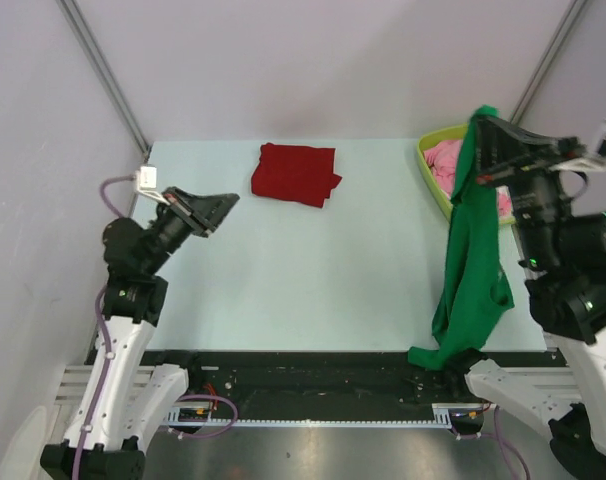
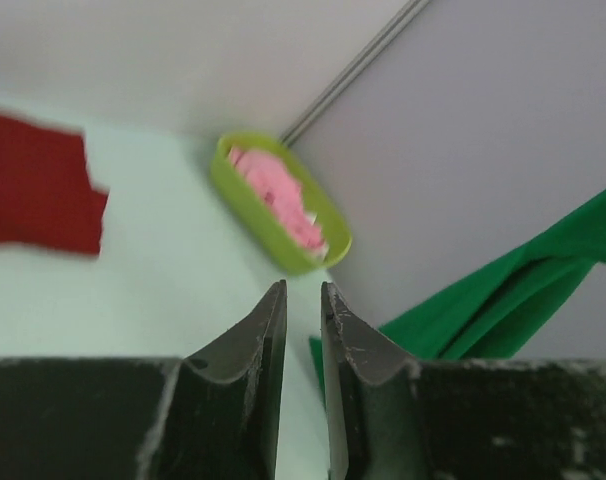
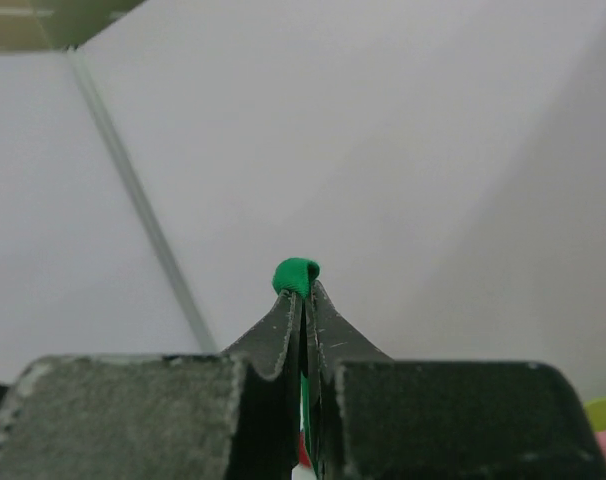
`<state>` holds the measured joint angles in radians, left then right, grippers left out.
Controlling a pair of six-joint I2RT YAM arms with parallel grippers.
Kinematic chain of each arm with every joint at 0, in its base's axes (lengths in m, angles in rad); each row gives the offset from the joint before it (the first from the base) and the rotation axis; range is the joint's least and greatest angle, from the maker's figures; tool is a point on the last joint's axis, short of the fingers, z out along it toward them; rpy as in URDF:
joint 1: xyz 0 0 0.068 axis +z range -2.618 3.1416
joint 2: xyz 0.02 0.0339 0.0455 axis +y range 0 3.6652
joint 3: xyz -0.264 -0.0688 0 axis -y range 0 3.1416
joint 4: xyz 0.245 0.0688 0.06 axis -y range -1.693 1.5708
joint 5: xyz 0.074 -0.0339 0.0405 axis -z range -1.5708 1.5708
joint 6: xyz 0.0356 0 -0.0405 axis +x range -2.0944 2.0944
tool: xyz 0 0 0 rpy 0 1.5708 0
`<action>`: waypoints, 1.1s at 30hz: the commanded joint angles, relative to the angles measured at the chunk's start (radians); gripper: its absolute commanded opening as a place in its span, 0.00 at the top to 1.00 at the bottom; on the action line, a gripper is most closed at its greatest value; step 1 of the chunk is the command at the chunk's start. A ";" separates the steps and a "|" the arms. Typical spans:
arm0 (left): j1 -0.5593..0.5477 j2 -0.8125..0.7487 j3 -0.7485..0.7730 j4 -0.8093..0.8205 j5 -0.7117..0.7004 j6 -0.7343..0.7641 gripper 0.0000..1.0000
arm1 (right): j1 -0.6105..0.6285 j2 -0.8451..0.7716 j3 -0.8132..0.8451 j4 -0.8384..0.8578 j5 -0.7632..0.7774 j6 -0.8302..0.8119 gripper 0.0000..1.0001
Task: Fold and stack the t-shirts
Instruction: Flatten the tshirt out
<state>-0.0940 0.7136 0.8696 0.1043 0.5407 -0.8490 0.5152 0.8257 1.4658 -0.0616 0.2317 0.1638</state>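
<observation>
Right gripper (image 1: 480,119) pinched on hanging green shirt (image 1: 473,250), left gripper (image 1: 226,202) slightly parted, empty, red shirt (image 1: 295,173) folded on table (image 1: 313,270)

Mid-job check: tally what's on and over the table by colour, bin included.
red shirt: 1
green shirt: 1
pink garment: 1
lime bin: 1
Total: 4
</observation>
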 commanded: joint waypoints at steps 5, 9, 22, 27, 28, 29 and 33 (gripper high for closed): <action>-0.021 -0.040 -0.057 -0.125 -0.062 0.134 0.74 | 0.490 0.376 0.273 -0.109 0.027 -0.218 1.00; -0.019 -0.039 -0.023 -0.159 -0.065 0.160 0.73 | 0.811 0.496 0.488 -0.084 0.323 -0.487 1.00; -0.018 -0.017 -0.081 -0.121 -0.028 0.143 0.71 | 0.275 0.438 0.240 -0.133 0.433 -0.240 1.00; -0.019 0.012 -0.133 -0.063 0.022 0.125 0.84 | -0.011 0.483 0.110 -0.198 0.280 -0.097 1.00; -0.021 0.020 -0.162 -0.051 0.028 0.120 0.90 | -0.029 0.483 0.082 -0.189 0.265 -0.069 1.00; -0.023 0.021 -0.173 -0.048 0.027 0.119 0.88 | -0.041 0.481 0.059 -0.182 0.255 -0.058 1.00; -0.067 0.027 -0.244 -0.008 0.051 0.131 0.53 | -0.057 0.497 -0.021 -0.172 0.206 -0.032 1.00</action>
<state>-0.1188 0.7418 0.6781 0.0181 0.5323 -0.7200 0.4648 1.3182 1.4685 -0.2569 0.5243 0.0490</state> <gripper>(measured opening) 0.364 0.009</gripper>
